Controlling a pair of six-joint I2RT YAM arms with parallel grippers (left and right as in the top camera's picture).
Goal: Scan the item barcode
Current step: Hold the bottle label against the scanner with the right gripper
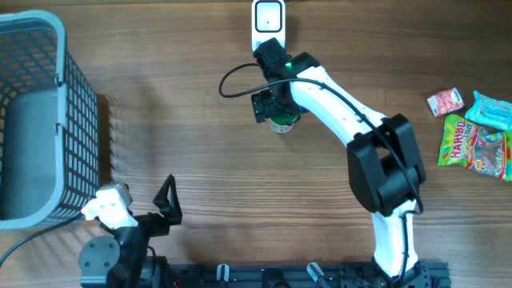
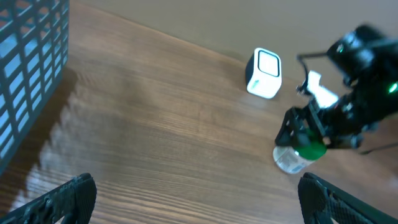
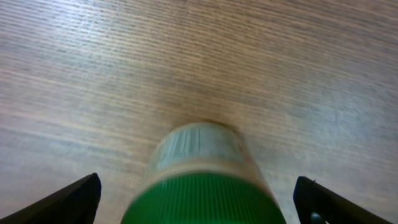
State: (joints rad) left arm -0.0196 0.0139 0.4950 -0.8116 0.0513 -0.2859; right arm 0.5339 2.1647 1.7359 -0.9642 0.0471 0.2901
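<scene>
- The right gripper (image 3: 199, 198) is hanging over a small clear plastic bottle with a green ribbed cap (image 2: 292, 157), and its jaws are standing wide.
- Its two black fingertips (image 3: 71, 200) are sitting out to either side of the cap, with wood showing in the gaps, so they are not touching the bottle.
- The bottle is standing upright on the brown wooden table (image 1: 200, 152), cap uppermost, towards the far middle of the tabletop.
- A white rounded box scanner with a glossy window (image 1: 268, 18) is sitting at the far edge of the table; the bottle is resting near it on the robot's side, apart from it.
- The left gripper (image 2: 199, 202) is hovering well above the table by the robot's base with its jaws spread wide and only bare wood between them.
- A grey plastic lattice basket (image 1: 76, 120) is standing at the left edge of the table.
- Well to the right, a green Haribo sweet bag (image 1: 472, 148), a light blue packet (image 1: 490, 110) and a small pink-and-white packet (image 1: 445, 102) are lying close together.
</scene>
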